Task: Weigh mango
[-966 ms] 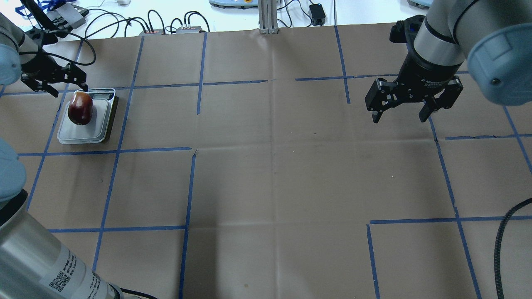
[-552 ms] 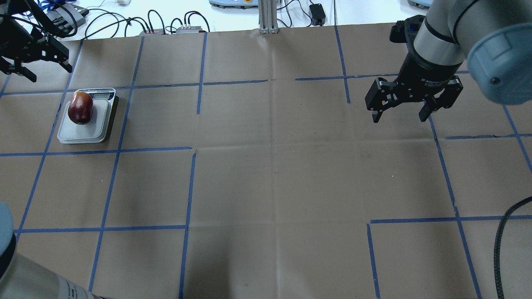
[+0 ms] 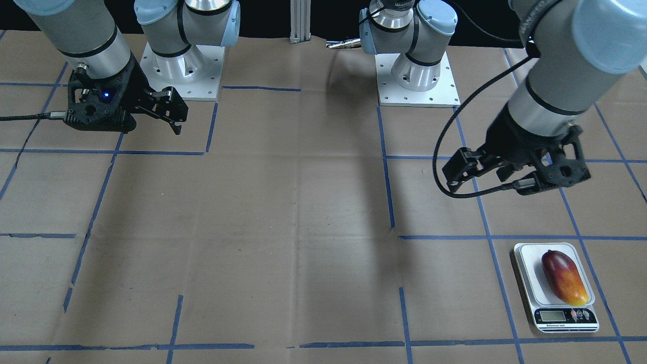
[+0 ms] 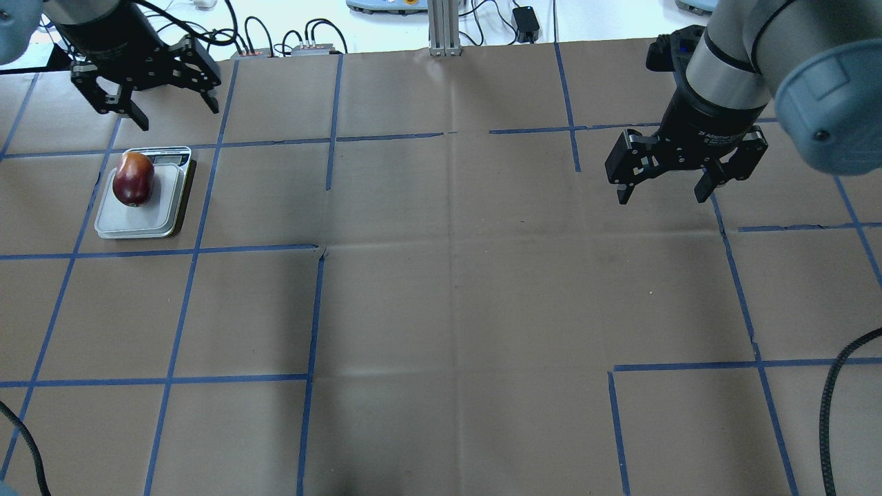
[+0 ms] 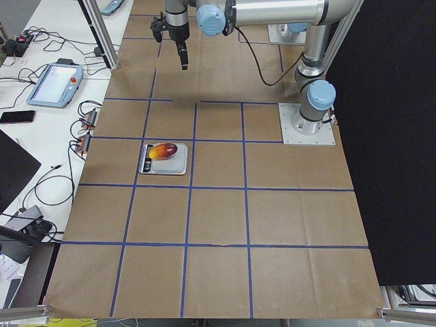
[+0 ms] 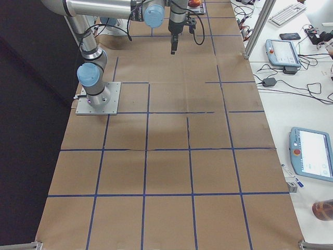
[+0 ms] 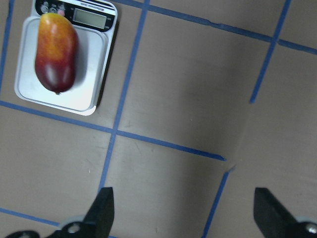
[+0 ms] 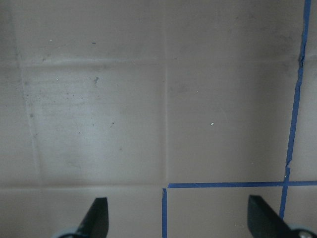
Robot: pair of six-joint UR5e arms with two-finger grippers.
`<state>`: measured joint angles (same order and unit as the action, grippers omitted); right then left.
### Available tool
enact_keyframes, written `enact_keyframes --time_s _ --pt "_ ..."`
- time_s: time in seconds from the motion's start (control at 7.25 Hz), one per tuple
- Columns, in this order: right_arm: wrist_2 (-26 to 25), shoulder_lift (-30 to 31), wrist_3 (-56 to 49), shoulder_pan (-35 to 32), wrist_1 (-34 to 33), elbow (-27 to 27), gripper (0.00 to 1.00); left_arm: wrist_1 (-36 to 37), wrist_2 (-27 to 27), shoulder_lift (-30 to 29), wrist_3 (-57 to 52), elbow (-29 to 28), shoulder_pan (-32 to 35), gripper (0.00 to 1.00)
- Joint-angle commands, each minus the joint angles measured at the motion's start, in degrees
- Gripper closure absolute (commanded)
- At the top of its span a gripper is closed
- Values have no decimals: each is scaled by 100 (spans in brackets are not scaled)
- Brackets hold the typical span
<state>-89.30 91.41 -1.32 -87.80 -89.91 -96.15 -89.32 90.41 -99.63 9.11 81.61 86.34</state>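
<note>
Mango (image 3: 564, 277) is lying lengthwise on the scale (image 3: 528, 268), crowding one long edge. My left hand (image 4: 180, 118) is hovering near the scale, spread apart and empty; my right hand (image 4: 661, 199), likewise apart, is hanging far from it. Any bump is risking a roll-off.

The mango (image 3: 564, 277) is coloured dark red at one end and is shaded through orange to yellow at the end nearest the display. The scale (image 3: 528, 258) beneath it is finished in white, with a pale grey display (image 3: 551, 316). The tabletop (image 4: 455, 303) is covered in plain brown and is marked into a grid of squares by blue tape lines (image 4: 311, 310), broken in places. The left hand (image 4: 178, 116) and the right hand (image 4: 661, 198) are finished in black. The arms (image 4: 730, 62) are clad in silver-grey, with joint caps (image 4: 827, 103) in pale blue.
</note>
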Motion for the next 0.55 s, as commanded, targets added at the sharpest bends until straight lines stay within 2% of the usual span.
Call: enact_keyframes --time_s 0.0,0.28,0.41 --pt "0 0 0 0 0 0 0 90 -23 556 118 677 375 0" --pt "0 0 0 0 0 0 0 116 -23 1040 -136 1188 393 0" --pt "0 0 0 0 0 0 0 291 -23 1059 -329 1234 375 0"
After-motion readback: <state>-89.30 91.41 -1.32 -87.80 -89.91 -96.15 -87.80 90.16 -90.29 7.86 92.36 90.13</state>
